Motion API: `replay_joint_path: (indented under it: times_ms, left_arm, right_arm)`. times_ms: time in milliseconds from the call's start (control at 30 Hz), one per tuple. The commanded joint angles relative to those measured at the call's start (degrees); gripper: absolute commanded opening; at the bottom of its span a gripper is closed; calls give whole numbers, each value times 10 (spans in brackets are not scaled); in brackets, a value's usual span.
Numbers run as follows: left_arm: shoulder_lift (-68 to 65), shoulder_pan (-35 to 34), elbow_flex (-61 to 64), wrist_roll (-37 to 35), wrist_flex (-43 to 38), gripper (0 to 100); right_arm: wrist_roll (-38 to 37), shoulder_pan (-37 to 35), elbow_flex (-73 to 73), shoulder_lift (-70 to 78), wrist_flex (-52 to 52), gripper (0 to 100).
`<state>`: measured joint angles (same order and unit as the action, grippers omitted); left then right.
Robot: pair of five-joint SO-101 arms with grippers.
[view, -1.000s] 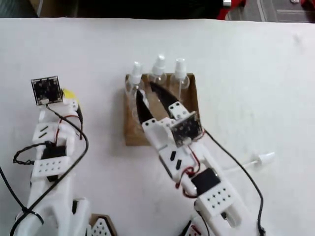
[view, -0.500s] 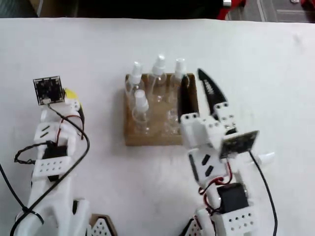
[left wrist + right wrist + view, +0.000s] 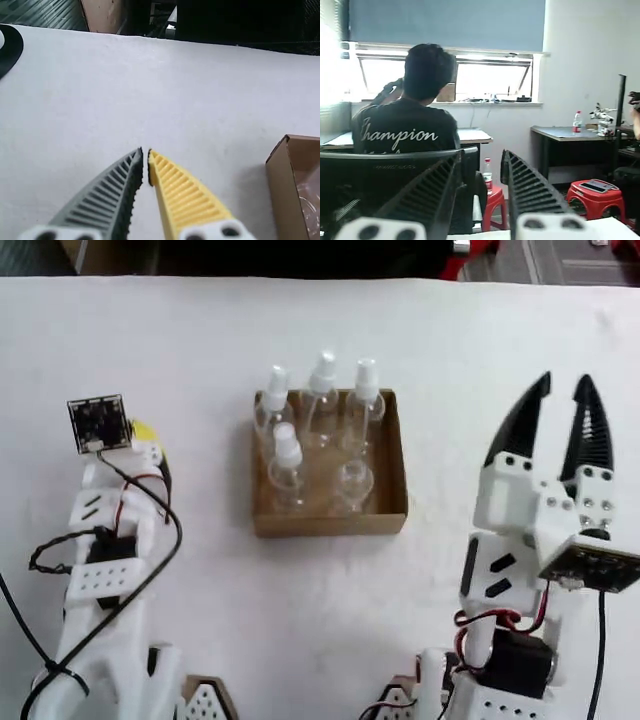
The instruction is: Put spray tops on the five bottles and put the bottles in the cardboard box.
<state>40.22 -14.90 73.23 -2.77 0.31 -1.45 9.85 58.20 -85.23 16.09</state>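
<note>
White wall (image 3: 580, 60), bright windows (image 3: 492, 80) under a blue blind (image 3: 445, 22), grey desk (image 3: 565, 133), red stools (image 3: 595, 192), all beyond the right pincer (image 3: 483, 154).

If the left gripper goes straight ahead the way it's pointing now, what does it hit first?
The way looks free: the left gripper points across the white table toward its far edge, and the cardboard box sits off to one side. Its height above the tabletop is unclear.
</note>
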Motion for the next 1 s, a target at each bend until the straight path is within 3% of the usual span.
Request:
replay_joint_path:
  times_ms: [0,233,533,600,733,967]
  left_arm:
    - [-3,8,-4,5,-11,28]
    - [-3,8,-4,5,-11,28]
    - [-3,9,-4,5,-11,28]
    - [-3,9,-4,5,-11,28]
    - [-3,9,-4,5,-11,28]
    - [-3,10,-4,5,-10,28]
  right_arm:
    - [7,35,-23,-43,2,101]
    - [7,140,-19,-192,33,99]
    - [6,278,42,-116,37,98]
    - [-1,290,63,-95,43,101]
    - [-88,285,76,-31,113,98]
    - [-61,284,68,180,144,101]
